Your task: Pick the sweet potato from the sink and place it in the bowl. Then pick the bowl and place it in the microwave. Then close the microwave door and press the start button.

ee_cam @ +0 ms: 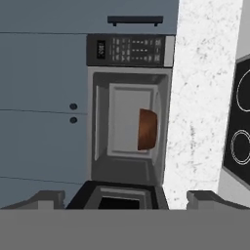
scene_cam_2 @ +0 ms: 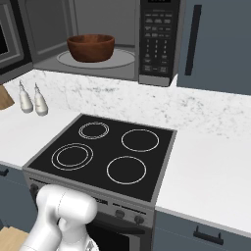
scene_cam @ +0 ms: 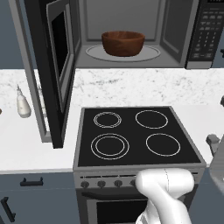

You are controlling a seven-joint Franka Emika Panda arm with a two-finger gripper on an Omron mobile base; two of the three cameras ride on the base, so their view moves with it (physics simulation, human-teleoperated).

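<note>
The reddish-brown bowl (scene_cam: 123,43) (scene_cam_2: 91,47) (ee_cam: 148,129) stands on the round turntable (scene_cam: 96,53) inside the microwave (scene_cam: 209,33) (scene_cam_2: 158,41) (ee_cam: 129,51). The microwave door (scene_cam: 54,65) (ee_cam: 117,195) hangs wide open, swung out to the left over the counter. The hand view is rolled sideways and faces the cavity from some distance back. My gripper (ee_cam: 128,201) is open, its fingertips (ee_cam: 46,197) far apart and nothing between them. The sweet potato is hidden and the sink is out of view.
A black stove (scene_cam: 131,131) (scene_cam_2: 105,152) with white burner rings lies below the microwave. Two small white bottles (scene_cam_2: 25,100) stand on the left counter beside the open door. Nothing sits on the right counter edge.
</note>
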